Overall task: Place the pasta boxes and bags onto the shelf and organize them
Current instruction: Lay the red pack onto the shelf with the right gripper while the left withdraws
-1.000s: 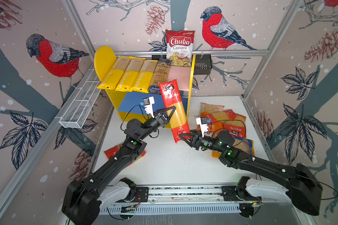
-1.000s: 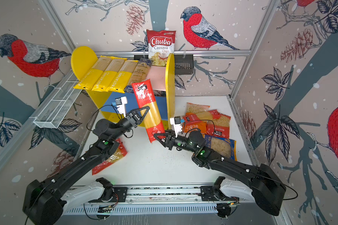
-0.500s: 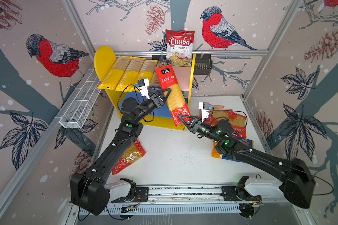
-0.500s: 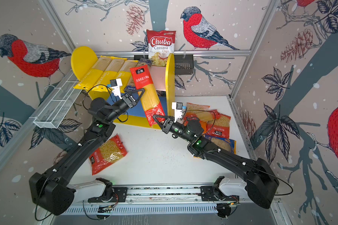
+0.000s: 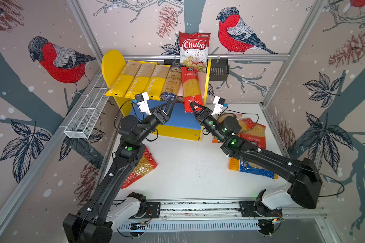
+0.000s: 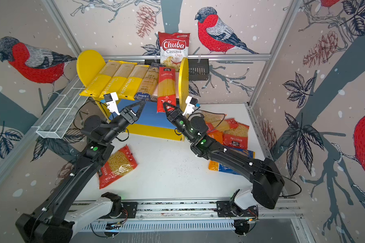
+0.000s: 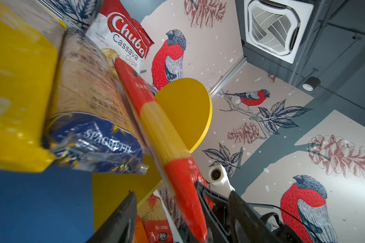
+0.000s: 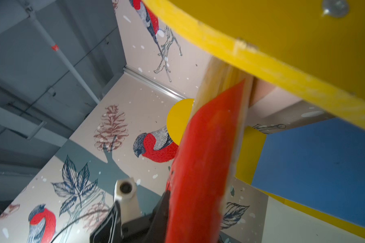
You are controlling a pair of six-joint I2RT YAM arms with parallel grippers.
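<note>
**A:** What has just changed?

**B:** The shelf (image 5: 112, 65) has gained a pack. The red spaghetti pack (image 5: 191, 88) now lies at the right end of the pink upper board (image 5: 201, 81), beside the yellow side panel, with its lower end overhanging the front edge. A second ago it hung in the air between both my grippers. My left gripper (image 5: 172, 104) has let go: its jaws stand wide and empty just beside the pack. My right gripper (image 5: 193, 104) still pinches the overhanging end, jaws nearly closed on it. (I judge the pack not yet placed, with a push back and my release left.)

**A:** And the count?

**B:** One shelf. Five long packs lie side by side on its upper board:
- three yellow PASTATIME packs (image 5: 135, 82)
- one blue-labelled spaghetti pack (image 5: 172, 84)
- the red one

The shorter bags wait on the worktop (image 5: 188, 168). One red macaroni bag (image 5: 141, 170) lies by the left edge. A heap of bags (image 5: 252, 131) lies by the right edge, perhaps four, though they overlap under my arm and I cannot count them surely.
</note>
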